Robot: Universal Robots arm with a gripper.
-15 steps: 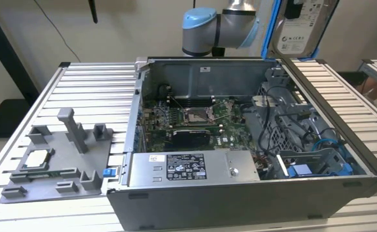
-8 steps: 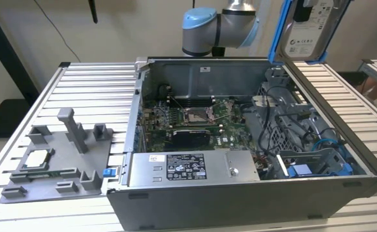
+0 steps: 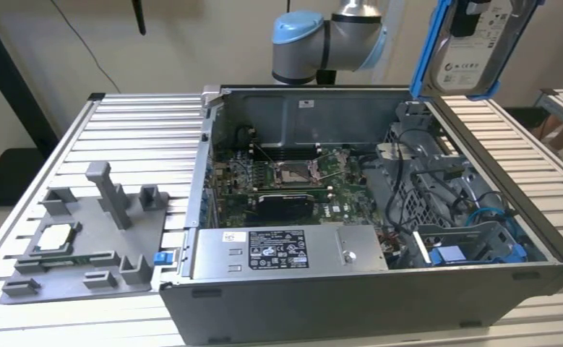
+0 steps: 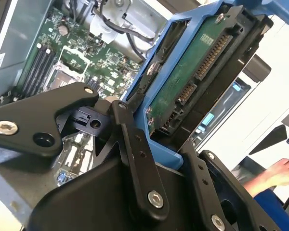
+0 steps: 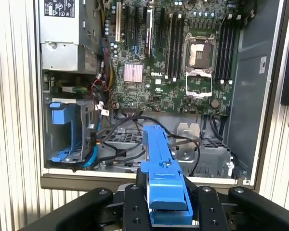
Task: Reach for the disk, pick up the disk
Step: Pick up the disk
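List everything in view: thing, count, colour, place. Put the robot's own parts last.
disk: one, silver-grey with a blue frame, held up in the air above the case's far corner on the exterior view's right.
computer case: one, grey, open, lying on the table.
motherboard: one, green, inside the case.
power supply: one, silver-grey, along the case's near wall.
drive bay: one, blue and grey, near corner on the exterior view's right.
fixture: one, grey, on the table at the exterior view's left.
chip: one, silver, on the fixture.
table: one, slatted, pale grey.
person's hand: one, beyond the table.
arm: one, grey with blue caps.
hand: one, black, clamped on the disk.
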